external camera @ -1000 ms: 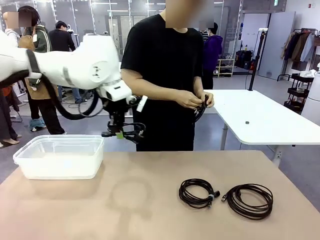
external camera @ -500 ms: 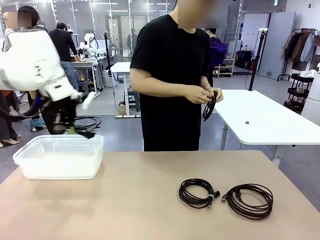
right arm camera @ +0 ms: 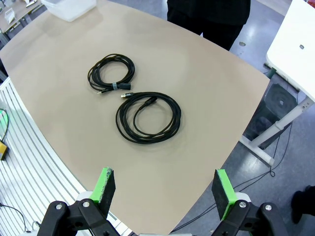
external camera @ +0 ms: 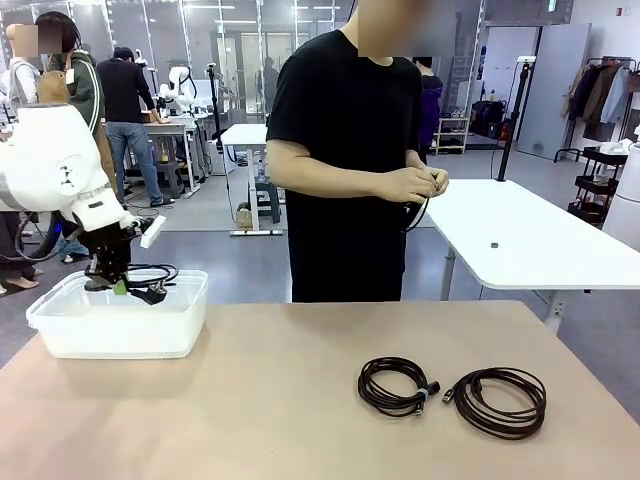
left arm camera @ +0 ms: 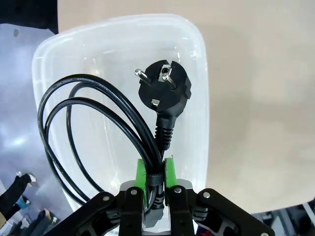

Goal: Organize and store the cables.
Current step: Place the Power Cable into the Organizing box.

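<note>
left wrist view: the coiled cable [left arm camera: 165,93] is hanging over the clear bin [left arm camera: 197,59], pinched by the left gripper [left arm camera: 155,173], jaws nearly closed on it. its loops are reaching toward the rim, so one could be ending up draped outside. the right gripper [right arm camera: 165,189] is gaping, holding nothing.

The tan table [external camera: 300,430] is one flat top with rounded corners, bare over most of its surface. Straight below my left claw [left arm camera: 156,169] a translucent white tub [external camera: 115,340] stands on it, close to the table's edge. Well apart from that claw, below and ahead of my right claw [right arm camera: 163,189], two black coils lie flat on the top, just beside each other. The larger coil [right arm camera: 121,123] is the nearer to my right claw. The smaller coil [right arm camera: 114,87], bound with a pale tie, lies just beyond it.
</note>
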Tool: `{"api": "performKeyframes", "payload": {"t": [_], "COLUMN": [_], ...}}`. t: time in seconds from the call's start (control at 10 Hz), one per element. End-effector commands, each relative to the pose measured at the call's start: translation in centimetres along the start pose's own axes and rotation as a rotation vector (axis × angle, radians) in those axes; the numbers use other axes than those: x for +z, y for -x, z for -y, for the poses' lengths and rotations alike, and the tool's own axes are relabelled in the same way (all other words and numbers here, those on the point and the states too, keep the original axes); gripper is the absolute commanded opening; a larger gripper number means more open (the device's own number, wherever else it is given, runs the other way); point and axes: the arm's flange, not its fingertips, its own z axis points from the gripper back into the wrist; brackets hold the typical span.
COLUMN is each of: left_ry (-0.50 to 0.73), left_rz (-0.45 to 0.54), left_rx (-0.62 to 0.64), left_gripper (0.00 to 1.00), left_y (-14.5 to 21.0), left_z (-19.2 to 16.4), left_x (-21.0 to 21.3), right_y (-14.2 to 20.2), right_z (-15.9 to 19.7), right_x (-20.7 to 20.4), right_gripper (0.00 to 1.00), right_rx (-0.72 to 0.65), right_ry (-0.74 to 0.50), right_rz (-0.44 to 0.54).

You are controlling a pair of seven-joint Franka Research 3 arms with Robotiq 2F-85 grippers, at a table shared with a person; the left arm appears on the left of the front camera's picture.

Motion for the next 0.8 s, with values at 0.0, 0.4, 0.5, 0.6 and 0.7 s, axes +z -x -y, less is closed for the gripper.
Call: {"api": "performKeyframes", "payload": {"t": [0.0,0.4,0.5,0.6,0.7], "left_ry": [0.045,0.095,0.094,0.094,0.088], "left_rz": [-0.02,-0.04,-0.043,-0.043,-0.048], "left_rx": [0.038,0.072,0.075,0.081,0.091], "left_gripper": [0.13,0.42,0.67,0.74,0.99], "left_y": [-0.6,-1.6,-1.8,-1.7,-1.7], "left_z": [-2.4,-3.6,-3.5,-3.3,-3.3], "left_x": [-0.3,-1.5,-1.4,-1.2,-1.3], "right_y": [0.1,0.1,0.1,0.1,0.1], "right_z": [0.0,0.0,0.0,0.0,0.0], "right_x": [0.2,0.2,0.2,0.2,0.2], "right_gripper": [1.0,1.0,1.0,1.0,1.0], "right_rx": [0.017,0.017,0.017,0.017,0.017], "right_ry": [-0.006,-0.006,-0.006,-0.006,-0.006], "right_rz": [0.008,0.008,0.008,0.008,0.008]}}
